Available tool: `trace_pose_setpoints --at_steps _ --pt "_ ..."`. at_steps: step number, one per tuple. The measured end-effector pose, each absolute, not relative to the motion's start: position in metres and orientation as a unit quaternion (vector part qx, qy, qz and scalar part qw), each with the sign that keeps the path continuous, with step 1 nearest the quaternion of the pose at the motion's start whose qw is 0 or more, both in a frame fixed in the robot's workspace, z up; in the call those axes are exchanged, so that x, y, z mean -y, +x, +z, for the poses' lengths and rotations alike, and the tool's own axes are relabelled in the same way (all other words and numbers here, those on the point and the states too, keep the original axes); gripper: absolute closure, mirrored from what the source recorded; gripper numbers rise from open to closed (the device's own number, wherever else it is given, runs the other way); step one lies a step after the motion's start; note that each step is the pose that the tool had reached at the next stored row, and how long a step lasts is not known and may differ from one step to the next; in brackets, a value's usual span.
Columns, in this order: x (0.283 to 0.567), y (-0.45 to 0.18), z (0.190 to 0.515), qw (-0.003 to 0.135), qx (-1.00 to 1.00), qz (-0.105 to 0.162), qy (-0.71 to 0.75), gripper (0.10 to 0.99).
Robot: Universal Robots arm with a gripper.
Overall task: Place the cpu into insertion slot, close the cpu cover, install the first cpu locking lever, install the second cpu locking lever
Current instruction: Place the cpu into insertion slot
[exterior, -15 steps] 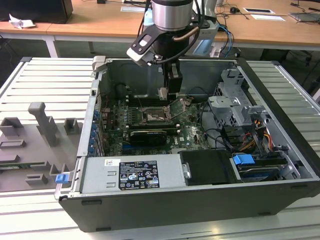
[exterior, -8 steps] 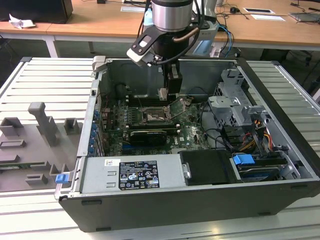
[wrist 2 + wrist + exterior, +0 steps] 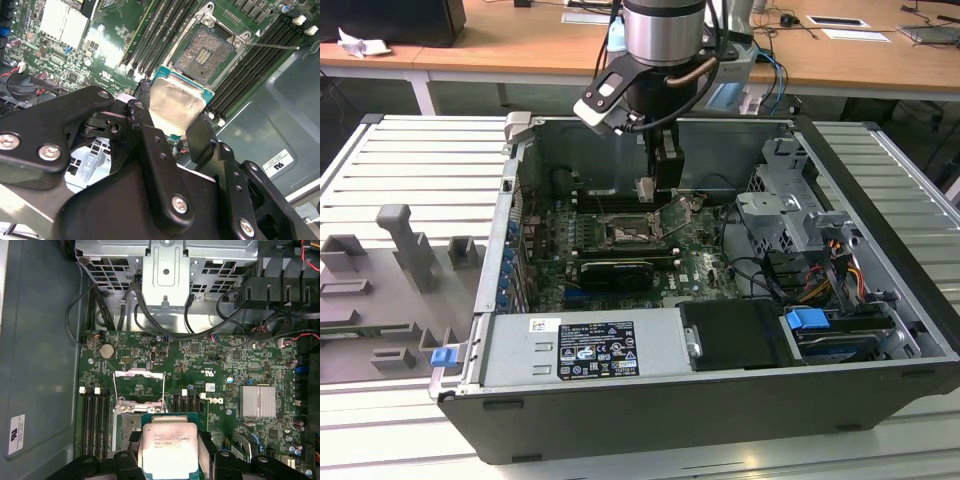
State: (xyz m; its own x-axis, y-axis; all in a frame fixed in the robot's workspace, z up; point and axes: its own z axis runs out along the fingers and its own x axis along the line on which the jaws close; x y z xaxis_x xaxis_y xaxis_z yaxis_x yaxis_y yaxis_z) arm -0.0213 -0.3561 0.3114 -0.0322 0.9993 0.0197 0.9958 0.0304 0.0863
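My gripper [image 3: 651, 188] hangs inside the open computer case, shut on the cpu [image 3: 644, 190], a flat square chip with a pale silver face. In both wrist views the cpu [image 3: 176, 106] [image 3: 169, 446] sits between the two black fingers [image 3: 141, 107], held by its edges. The insertion slot [image 3: 205, 50] [image 3: 630, 233] lies open on the green board just below and beside the chip, which is still above it and apart from it. The cpu cover [image 3: 139, 386] stands flipped up next to the socket. A thin locking lever [image 3: 272, 46] sticks out beside the socket.
Long black memory slots [image 3: 150, 37] flank the socket. A black expansion card [image 3: 615, 272] lies toward the case front. A drive cage [image 3: 790, 215] and cables [image 3: 800, 285] fill the exterior view's right. A heatsink [image 3: 257, 401] is on the board. Grey fixtures [image 3: 405, 245] stand outside the case.
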Motion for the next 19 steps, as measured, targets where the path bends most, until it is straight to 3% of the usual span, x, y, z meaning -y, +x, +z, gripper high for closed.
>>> trace_pose_setpoints --at_steps 19 --pt "0.3561 -0.0213 0.3061 0.023 -0.717 0.038 0.695 0.557"
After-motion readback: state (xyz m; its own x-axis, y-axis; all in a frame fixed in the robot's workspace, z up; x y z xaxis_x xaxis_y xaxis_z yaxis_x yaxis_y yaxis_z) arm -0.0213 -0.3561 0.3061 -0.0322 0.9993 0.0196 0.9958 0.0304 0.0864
